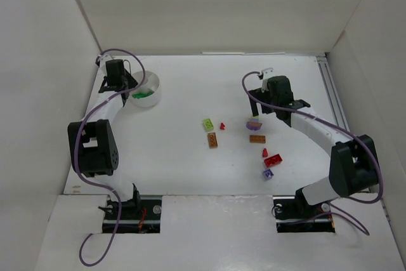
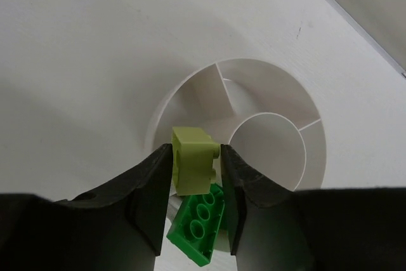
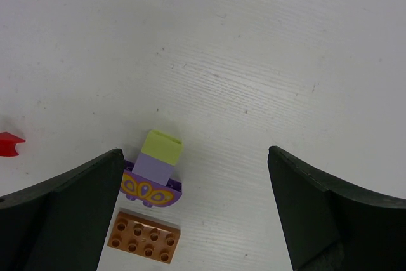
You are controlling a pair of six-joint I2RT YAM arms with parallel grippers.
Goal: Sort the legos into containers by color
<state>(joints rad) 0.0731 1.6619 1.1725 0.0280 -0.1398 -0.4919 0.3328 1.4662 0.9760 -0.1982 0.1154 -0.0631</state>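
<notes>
My left gripper (image 2: 195,157) is opening around a lime-yellow lego (image 2: 192,160) over the round white divided dish (image 2: 298,176), also in the top view (image 1: 154,87). A green lego (image 2: 198,223) lies in the dish below it. My right gripper (image 3: 193,176) is open above the table; a purple lego with a lime-yellow top (image 3: 155,172) and an orange-brown lego (image 3: 144,237) lie by its left finger. The top view shows more legos: lime (image 1: 207,124), small red (image 1: 222,125), orange-brown (image 1: 212,140), orange-brown (image 1: 257,138), red (image 1: 273,160), purple (image 1: 268,174).
White walls enclose the table on three sides. A metal rail (image 1: 332,93) runs along the right edge. A small red piece (image 3: 9,145) lies at the left of the right wrist view. Purple cables hang along both arms.
</notes>
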